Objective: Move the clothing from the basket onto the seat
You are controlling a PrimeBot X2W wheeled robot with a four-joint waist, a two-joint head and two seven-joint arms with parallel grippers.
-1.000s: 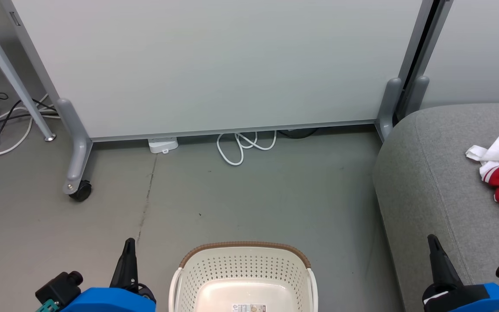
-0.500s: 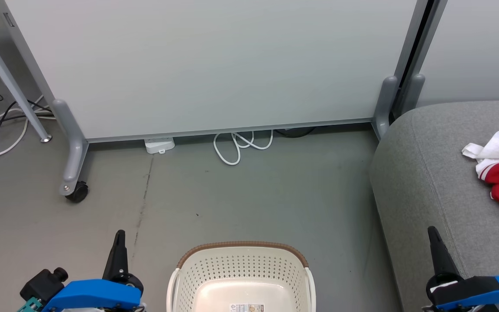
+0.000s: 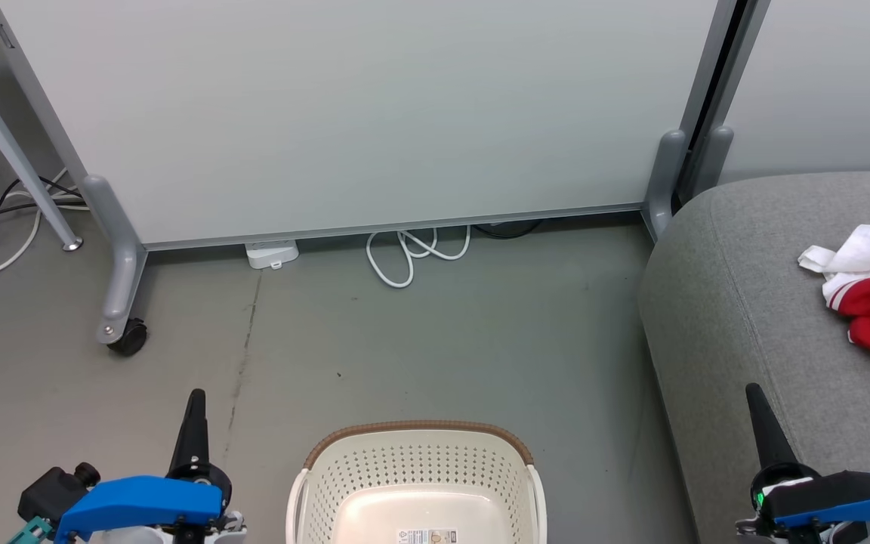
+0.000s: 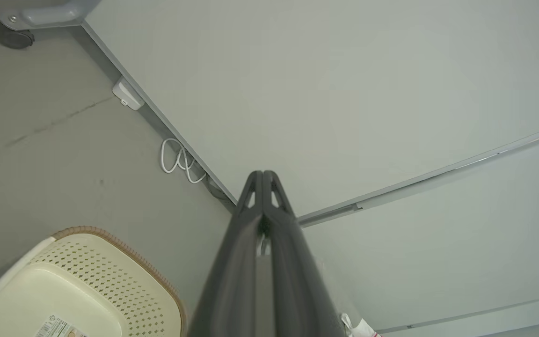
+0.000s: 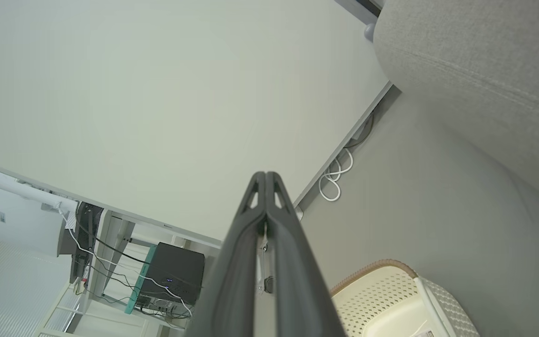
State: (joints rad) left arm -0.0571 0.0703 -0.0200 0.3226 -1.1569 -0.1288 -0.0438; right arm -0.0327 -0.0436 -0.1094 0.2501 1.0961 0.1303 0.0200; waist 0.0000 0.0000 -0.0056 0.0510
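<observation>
No text was legible. Printed sticker (image 3: pixel 427 536) lay on laundry basket (image 3: pixel 416 428) floor, print too small to read; left wrist view showed small triangle symbol on it.

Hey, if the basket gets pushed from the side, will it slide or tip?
The basket looks like thin perforated plastic, no load seen inside, so probably light. On the smooth floor a low push would likely slide it. A push at its rim might tip it.

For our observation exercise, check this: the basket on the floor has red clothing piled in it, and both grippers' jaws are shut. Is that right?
No: the head view shows the basket with no clothing in it, just a label; the red clothing lies on the grey seat. The rest stands.
</observation>
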